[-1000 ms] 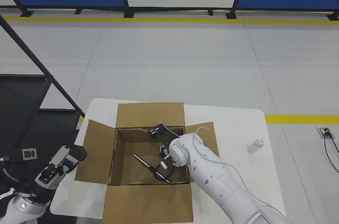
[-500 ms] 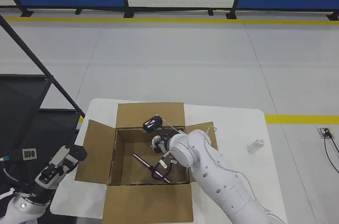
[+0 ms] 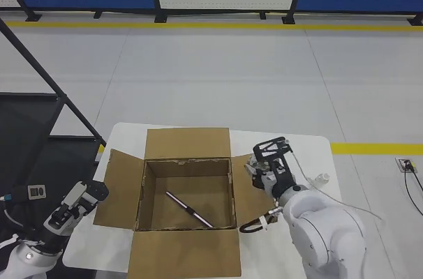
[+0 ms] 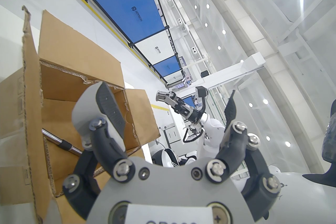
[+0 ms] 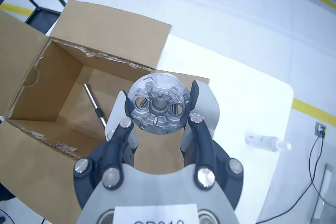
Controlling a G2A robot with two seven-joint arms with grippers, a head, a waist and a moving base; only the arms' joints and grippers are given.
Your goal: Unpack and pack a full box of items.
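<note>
**Right gripper holds a metal part up beside the open box**

The right gripper (image 5: 160, 97) is clamped on a round metal part (image 5: 157, 107), a cast disc with a hub in the middle and openings around it. One finger presses each side of the disc's rim, and its flat face is turned towards the wrist camera. In the top view this gripper (image 3: 256, 167) hangs over the box's outer side flap, just outside the opening, with the part lifted off the cardboard.

The cardboard box (image 5: 110, 22) stands open on the white table (image 5: 236, 78), all four flaps folded outwards. Its cavity lies below the gripper and to one side of it. On the box floor lies a thin metal rod (image 5: 93, 101) with a dark sleeve partway along it. It sits diagonally, well apart from the held part and lower than the fingertips.

On the far side of the gripper from the box, a small clear bottle (image 5: 262, 141) stands upright on the table, near the gripper but apart from it.

The left gripper (image 4: 168, 101) has its fingers (image 4: 105, 99) spread wide with nothing between them. It sits outside the opposite side flap (image 3: 117, 188), near the table's edge, with the box wall just ahead of its fingertips and the rod showing beyond them
</note>
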